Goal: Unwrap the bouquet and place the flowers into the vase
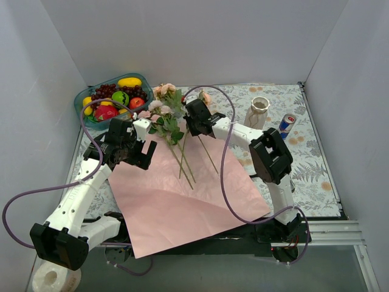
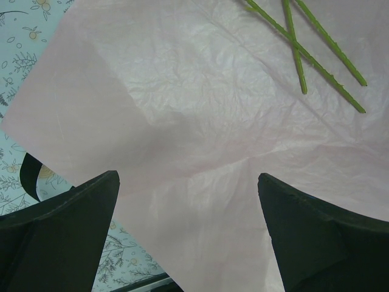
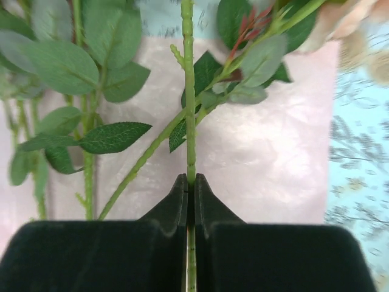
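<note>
Right arm (image 1: 267,155) bent, reaching low over far edge of pink paper (image 1: 182,201). Right gripper (image 3: 190,182) pinched tight on one green stem (image 3: 189,109). Left arm (image 1: 79,201) over paper's left corner. Left gripper (image 2: 187,177) wide apart, holding nothing. Flowers (image 1: 165,112) lie at paper's far edge. Vase (image 1: 259,112) stands right of paper on worktop (image 1: 316,170).

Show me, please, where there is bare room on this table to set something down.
Barest: the tablecloth in front of the can, between the right arm and the table's right edge. The near half of the wrapping paper, below the flowers, also lies bare. Crowded: the back left, where the fruit bowl, those flowers, the left gripper and right gripper cluster.
</note>
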Robot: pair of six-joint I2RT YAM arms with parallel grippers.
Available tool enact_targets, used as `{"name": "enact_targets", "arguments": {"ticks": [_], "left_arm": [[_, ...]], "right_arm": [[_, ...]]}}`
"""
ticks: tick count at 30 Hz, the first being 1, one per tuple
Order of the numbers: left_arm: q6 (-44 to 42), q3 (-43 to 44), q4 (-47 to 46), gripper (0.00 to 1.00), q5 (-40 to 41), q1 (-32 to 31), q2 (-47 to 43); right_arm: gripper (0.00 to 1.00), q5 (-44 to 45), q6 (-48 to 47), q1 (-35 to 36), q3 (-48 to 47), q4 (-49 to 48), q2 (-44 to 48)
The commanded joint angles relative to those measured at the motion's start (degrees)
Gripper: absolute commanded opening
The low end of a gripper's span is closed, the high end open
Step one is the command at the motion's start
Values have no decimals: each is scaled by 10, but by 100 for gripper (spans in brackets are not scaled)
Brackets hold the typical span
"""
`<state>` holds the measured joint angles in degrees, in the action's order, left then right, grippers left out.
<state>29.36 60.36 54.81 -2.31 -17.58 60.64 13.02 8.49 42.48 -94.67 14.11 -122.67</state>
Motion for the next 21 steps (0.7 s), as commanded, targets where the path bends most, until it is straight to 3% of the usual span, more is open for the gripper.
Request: {"name": "enact_targets", "arguments": {"ticks": [1,9,13,16,17,18,21], "left_arm": [[-6,20,-2,98,7,0,-8],[-6,25,7,98,9,0,-9],[-7,27,6,98,9,0,-7],[-9,28,4,98,10,0,-4],[-9,28,3,98,10,0,-3],[-9,27,3,98,11,0,-2],[-10,27,-1,98,9,0,-2]], "right_arm": [[1,26,-15,-9,-13,-15,109],[1,48,-55,-25,-75,3,208],[1,54,-90,-40,-77,-64,285],[1,93,-147,-48,-19,-197,358],[1,104,-163,-51,1,-292,375],[1,105,-183,-56,66,-344,412],[1,97,-236,-82,141,-507,454]]}}
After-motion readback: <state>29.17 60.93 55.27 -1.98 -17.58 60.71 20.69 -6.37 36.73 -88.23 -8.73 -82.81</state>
